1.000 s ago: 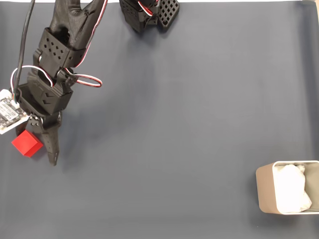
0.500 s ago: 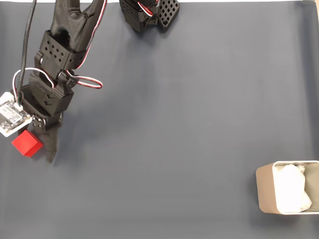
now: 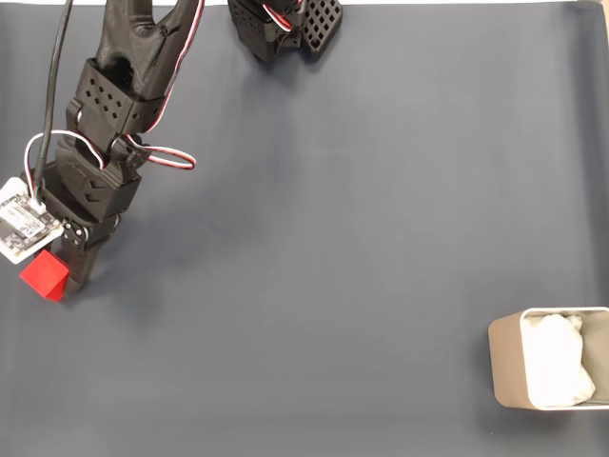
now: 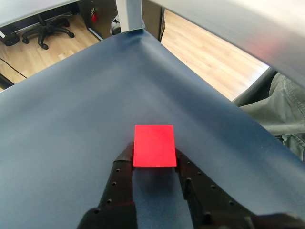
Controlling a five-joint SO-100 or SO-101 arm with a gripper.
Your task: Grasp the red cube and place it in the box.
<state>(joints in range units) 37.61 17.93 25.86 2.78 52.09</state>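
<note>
The red cube [image 3: 40, 275] lies on the dark blue-grey mat at the far left of the fixed view. My gripper [image 3: 55, 280] reaches down from the top left and is shut on it. One black finger [image 3: 78, 265] presses its right side; the other is hidden under the wrist. In the wrist view the red cube [image 4: 154, 145] sits between the tips of my gripper [image 4: 152, 155], and both fingers touch its sides. The beige box [image 3: 505, 367] with white padding stands at the lower right corner, far from the cube.
A black perforated arm part [image 3: 288, 26] sits at the mat's top edge. A white camera board [image 3: 23, 225] hangs on the wrist. The wrist view shows the mat's far edges [image 4: 200, 81], wooden floor, an office chair [image 4: 46, 31] and a person's trouser leg [image 4: 281, 114].
The right finger has swung left from well clear of the cube until it presses against it. The cube shifted slightly left. The box has not moved.
</note>
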